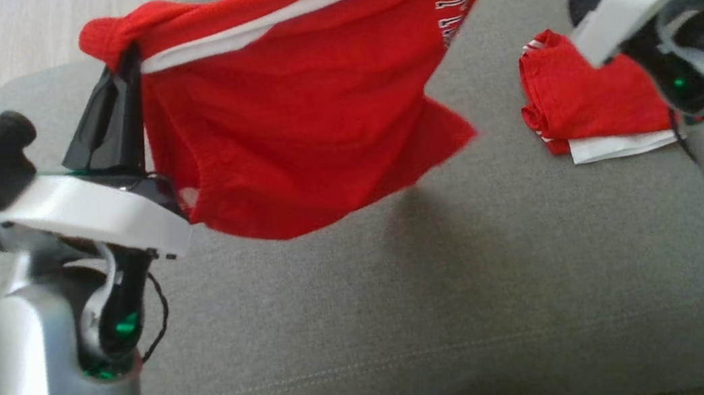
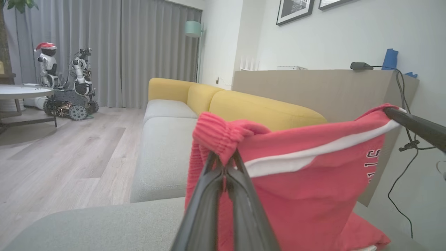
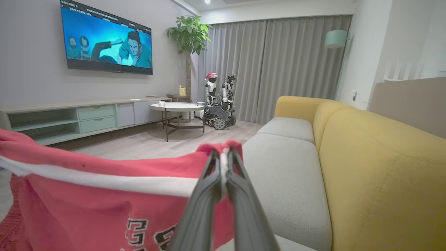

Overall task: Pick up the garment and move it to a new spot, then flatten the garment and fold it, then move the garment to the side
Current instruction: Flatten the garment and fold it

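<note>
— While the red garment (image 1: 307, 115) hung stretched between your arms, which end did each pincer hold?

— Entry, as observed. My left pincer (image 1: 128, 60) was clenched on the bunched, ribbed corner at the garment's left end, with both dark fingers pressed together and cloth gathered over the tips. My right pincer (image 3: 224, 157) was clenched on the opposite upper corner, a fold of red and white cloth nipped between the fingers.

— And where was the garment itself?

— It was raised above the grey sofa cushion (image 1: 406, 299) and spread like a banner from left to right. A white stripe (image 1: 300, 7) ran along its top edge, and dark-outlined lettering (image 1: 459, 6) showed near my right end. Its lower hem drooped toward the cushion and threw a shadow there. I could not tell whether it touched.

— Was anything else noted on the seat?

— A folded red cloth (image 1: 583, 95) with a white edge lay flat on the same cushion, to the right, apart from the hanging garment. The yellow backrest (image 3: 383, 167) stood behind.
</note>
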